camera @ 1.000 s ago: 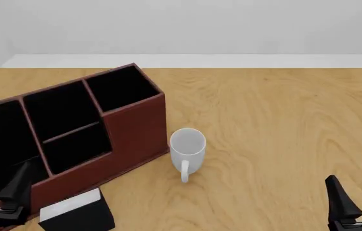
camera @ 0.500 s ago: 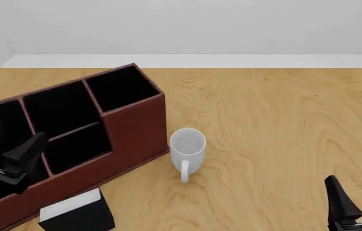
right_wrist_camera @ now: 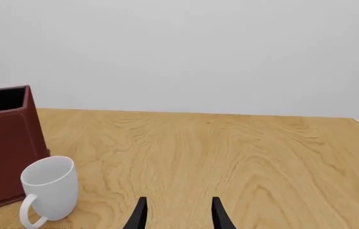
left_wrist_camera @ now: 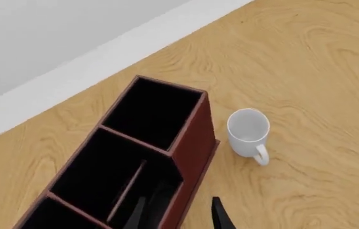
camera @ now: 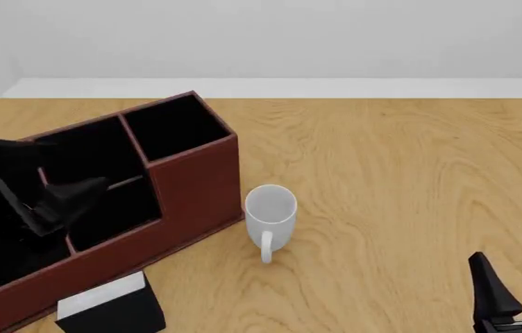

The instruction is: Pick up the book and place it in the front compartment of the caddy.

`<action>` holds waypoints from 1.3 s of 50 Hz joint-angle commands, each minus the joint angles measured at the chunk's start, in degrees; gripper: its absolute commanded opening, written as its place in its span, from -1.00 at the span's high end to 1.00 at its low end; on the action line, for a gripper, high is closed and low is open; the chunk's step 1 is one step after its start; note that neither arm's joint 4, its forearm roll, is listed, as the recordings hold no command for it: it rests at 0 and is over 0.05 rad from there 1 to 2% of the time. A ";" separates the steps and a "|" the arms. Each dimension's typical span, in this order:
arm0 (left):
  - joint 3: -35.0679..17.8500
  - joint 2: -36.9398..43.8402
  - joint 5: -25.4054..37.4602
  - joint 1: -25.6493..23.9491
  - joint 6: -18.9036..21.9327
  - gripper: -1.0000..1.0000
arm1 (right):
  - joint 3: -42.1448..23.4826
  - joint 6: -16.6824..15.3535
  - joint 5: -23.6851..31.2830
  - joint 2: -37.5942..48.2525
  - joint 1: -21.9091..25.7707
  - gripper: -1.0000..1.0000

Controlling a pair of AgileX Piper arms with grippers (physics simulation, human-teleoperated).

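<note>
The black book with white page edges lies on the table at the near left, just in front of the caddy's front wall. The reddish-brown caddy stands at the left, with black-lined compartments; it also shows in the left wrist view and the right wrist view. My left gripper hovers open and empty above the caddy's middle compartments, farther back than the book. In its wrist view the left gripper straddles the caddy's front wall; the book is out of that view. My right gripper is open and empty at the near right.
A white mug stands upright just right of the caddy, handle toward me; it shows in the left wrist view and the right wrist view. The wooden table ends at a pale wall behind.
My left gripper has risen from the near left edge beside the book and moved back and right, over the caddy. The book, mug and right arm have not moved.
</note>
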 commanded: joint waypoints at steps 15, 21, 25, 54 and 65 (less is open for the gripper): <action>-13.32 10.00 25.63 -7.57 13.93 -1.00 | 0.13 -1.13 0.35 -0.13 0.60 -1.00; -13.38 11.07 30.16 -7.61 15.98 -1.00 | 0.12 -1.27 0.36 -0.15 0.68 -1.00; -13.38 11.77 32.16 -7.63 16.45 -1.00 | 0.11 -1.27 0.35 -0.16 0.60 -1.00; -4.72 10.57 31.88 -10.07 22.55 -1.00 | 0.16 -2.34 0.38 -0.14 0.57 -1.00; 0.56 10.87 28.07 -10.90 21.06 -1.00 | 0.17 -2.92 0.34 0.05 1.15 -1.00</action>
